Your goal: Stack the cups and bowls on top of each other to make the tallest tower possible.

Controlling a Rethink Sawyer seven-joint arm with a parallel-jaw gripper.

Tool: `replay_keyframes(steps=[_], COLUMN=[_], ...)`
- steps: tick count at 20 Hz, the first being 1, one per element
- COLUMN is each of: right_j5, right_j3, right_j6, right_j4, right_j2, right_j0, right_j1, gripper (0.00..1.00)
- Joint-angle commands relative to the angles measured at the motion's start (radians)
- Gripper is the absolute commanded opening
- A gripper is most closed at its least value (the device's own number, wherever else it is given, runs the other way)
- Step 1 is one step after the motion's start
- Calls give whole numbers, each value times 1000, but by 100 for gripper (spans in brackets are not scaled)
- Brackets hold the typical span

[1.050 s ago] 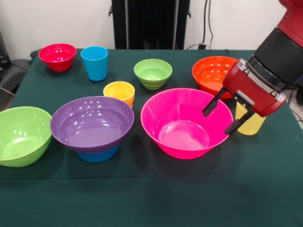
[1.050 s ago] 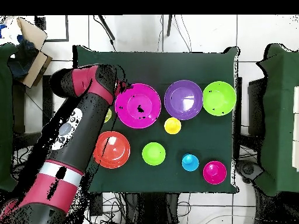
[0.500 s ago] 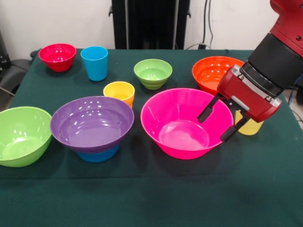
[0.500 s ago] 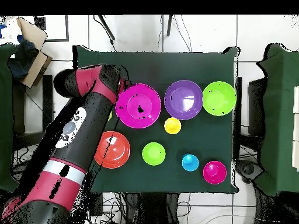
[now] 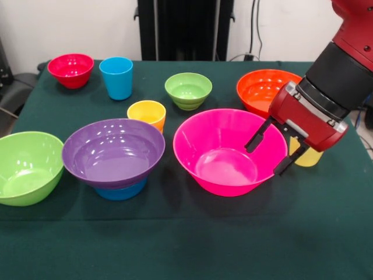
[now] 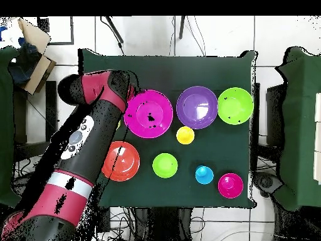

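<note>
- Pink glossy plastic bowl, the widest piece, sits on the green-clothed table near its front edge; the purple plastic bowl beside it rests on a mid-blue bowl, the only stacking begun.
- Red-and-black pincer hangs released, prongs straddling the pink bowl's right rim, one inside, one outside.
- Judged step: taking the pink bowl by its rim. Next, the prongs must close on the wall, then lift.
- Pale yellow ribbed cup is mostly hidden behind the pincer; overhead, the arm covers both.
</note>
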Motion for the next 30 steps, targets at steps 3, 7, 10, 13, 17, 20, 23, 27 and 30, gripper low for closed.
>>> replay_keyframes(steps=[3, 7, 10, 13, 17, 20, 23, 27, 30], right_j5=[-147, -146, -142, -148, -163, -175, -192, -243, -250], right_j3=[158, 156, 156, 163, 169, 179, 193, 220, 211], right_j6=[157, 159, 159, 158, 160, 149, 142, 115, 123], right_j4=[47, 47, 45, 41, 40, 50, 63, 77, 79], right_j2=[233, 221, 214, 210, 210, 241, 279, 349, 355], right_j0=[-38, -36, -36, -34, -36, -48, -62, -88, -87], right_j1=[-6, 2, 5, 5, 12, 7, 2, -15, -12], gripper=[100, 100, 100, 100, 100, 100, 100, 100, 100])
